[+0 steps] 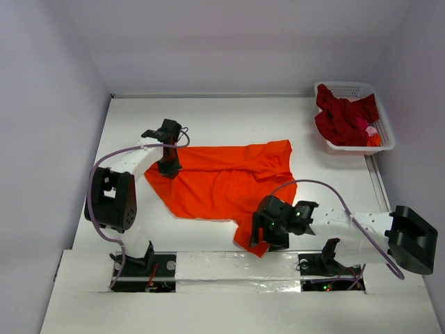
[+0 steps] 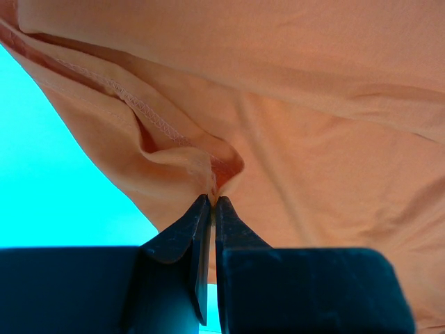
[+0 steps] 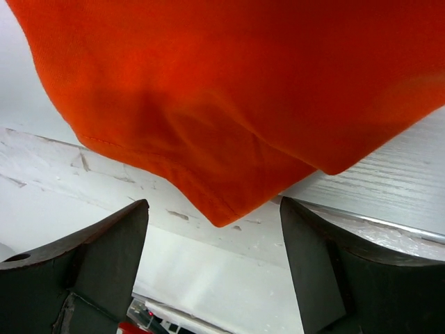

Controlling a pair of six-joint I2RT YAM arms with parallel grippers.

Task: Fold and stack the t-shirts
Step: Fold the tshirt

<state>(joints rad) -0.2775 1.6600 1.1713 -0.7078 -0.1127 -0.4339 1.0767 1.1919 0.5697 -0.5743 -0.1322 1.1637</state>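
1. Bench [image 1: 229, 118]: white surface enclosed by pale walls. It carries all items listed below.

2. Orange t-shirt [image 1: 222, 181]: lies spread and creased on the middle of the bench, between the two arms. One corner reaches toward the near edge of the bench, on the right arm's side. The far-left corner lies under the left wrist.

3. Right arm [image 1: 361, 226]: extends from its base at the near edge, leftward and low over the bench, ending at the near corner of the orange t-shirt.

4. Left arm [image 1: 115, 188]: rises from its base and reaches away from the near edge to the shirt's far-left corner.

5. Basket [image 1: 351, 89]: white plastic lattice, in the far right corner of the bench, well apart from the orange t-shirt.

6. Dark red t-shirt [image 1: 341, 115]: crumpled inside the basket, heaped toward its left side and rising above the rim.

7. Right fingers [image 1: 260, 233]: spread wide, gripping nothing. In the wrist view the shirt's near corner lies ahead between them, clear of both.

8. Left fingers [image 2: 206, 219]: closed together, pinching a small fold of the orange t-shirt beside a stitched hem.
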